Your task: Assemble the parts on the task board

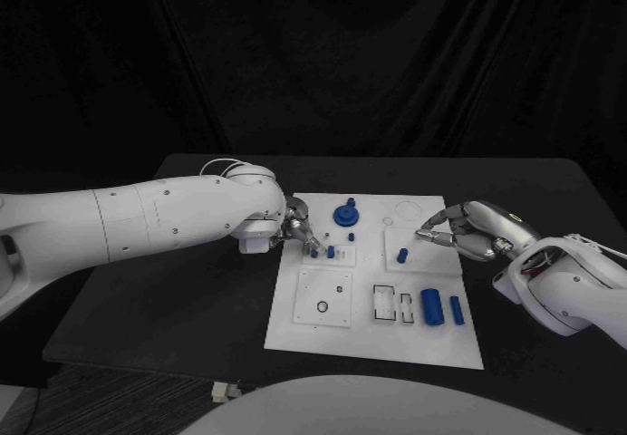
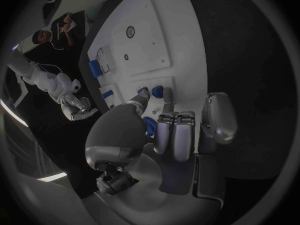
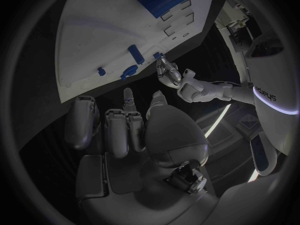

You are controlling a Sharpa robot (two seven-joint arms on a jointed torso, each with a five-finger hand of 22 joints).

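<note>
The white task board (image 1: 374, 337) lies in the middle of the black table. On its far part stand a round blue part (image 1: 345, 215), small blue pegs (image 1: 330, 251) and a short blue peg (image 1: 402, 255). A blue cylinder (image 1: 430, 306) and a blue bar (image 1: 456, 310) lie at its near right. My left hand (image 1: 294, 231) hangs at the board's left edge. Its fingertips (image 2: 167, 107) are just short of two small blue pegs (image 2: 156, 91), and it holds nothing. My right hand (image 1: 464, 231) is at the board's right edge, fingers (image 3: 128, 99) together toward the board and empty.
A square inset with a ring (image 1: 323, 306) and a row of rectangular slots (image 1: 384, 304) take up the board's near half. Bare black table (image 1: 170, 308) lies on both sides of the board. A dark curtain closes off the back.
</note>
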